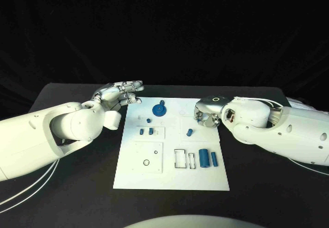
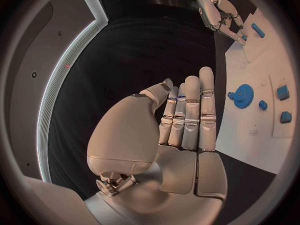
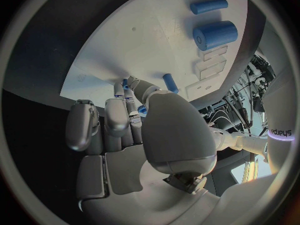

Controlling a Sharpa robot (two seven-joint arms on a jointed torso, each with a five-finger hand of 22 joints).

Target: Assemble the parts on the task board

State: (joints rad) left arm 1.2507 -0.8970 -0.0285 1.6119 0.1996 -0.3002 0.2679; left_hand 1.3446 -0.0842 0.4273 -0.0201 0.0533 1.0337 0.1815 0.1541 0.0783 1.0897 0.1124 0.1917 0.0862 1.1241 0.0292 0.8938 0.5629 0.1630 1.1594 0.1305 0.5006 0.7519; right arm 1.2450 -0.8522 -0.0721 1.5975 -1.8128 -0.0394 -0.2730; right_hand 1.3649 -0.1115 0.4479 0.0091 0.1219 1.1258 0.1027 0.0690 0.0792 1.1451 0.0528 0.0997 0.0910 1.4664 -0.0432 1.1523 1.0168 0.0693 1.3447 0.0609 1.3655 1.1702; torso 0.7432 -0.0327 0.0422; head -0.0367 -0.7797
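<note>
The parts, a gear, two cylinders and small pegs, lie on the board mid-frame on the counter; they look light, rigid and smooth, so likely slippery and best pinched across their sides. Left robot hand hovers at the board's upper left, fingers straight, holding nothing. Right robot hand sits curled at the board's upper right edge; whether it grips a peg cannot be told.
</note>
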